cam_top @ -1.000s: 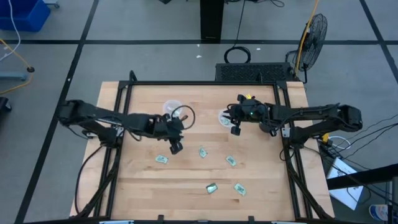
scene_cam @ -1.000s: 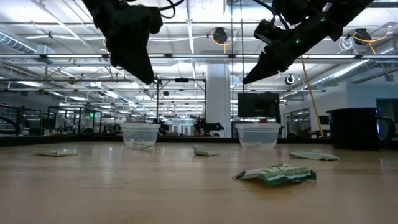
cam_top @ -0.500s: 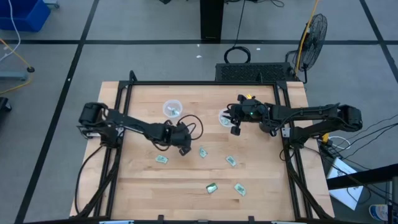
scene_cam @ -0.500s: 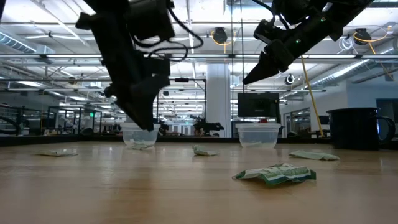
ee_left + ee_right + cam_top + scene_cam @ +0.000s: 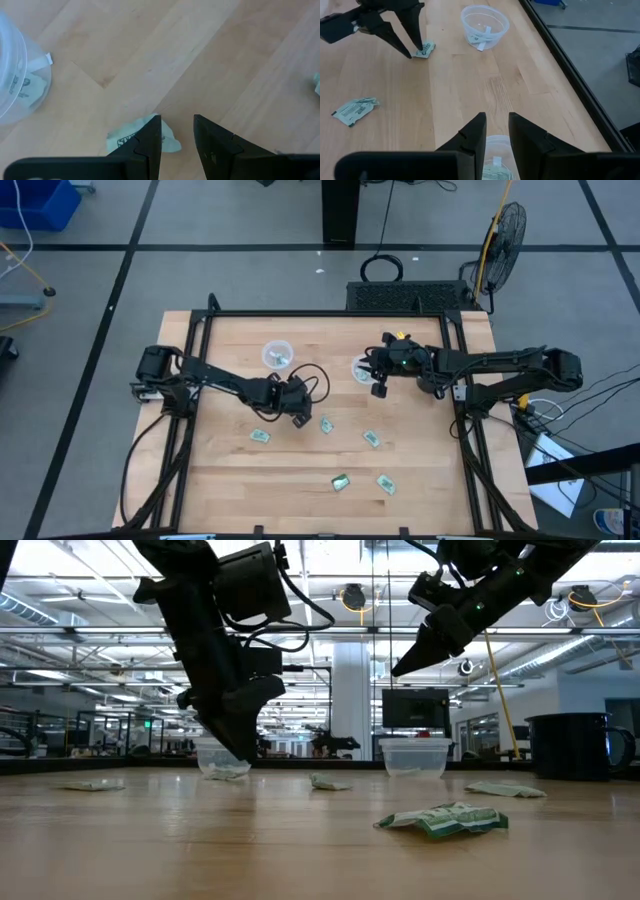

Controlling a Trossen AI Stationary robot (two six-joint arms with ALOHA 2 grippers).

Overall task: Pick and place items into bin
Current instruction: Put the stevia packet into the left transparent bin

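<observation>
Five packets lie loose w/ one (image 5: pixel 326 424) just beside left gripper (image 5: pixel 298 420), fingers apart, nothing held. Right gripper (image 5: pixel 379 390) hangs over right bin (image 5: pixel 357 368), fingers slightly apart, empty. Packet looks light, thin, crinkly, prob slippery; pinch across its short middle.

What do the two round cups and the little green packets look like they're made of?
Cups: clear thin plastic, probably; the wood shows through the walls. Packets: crinkled glossy film, plastic or foil-lined by the look, printed pale green and white. Table: light wood planks, satin finish.
</observation>
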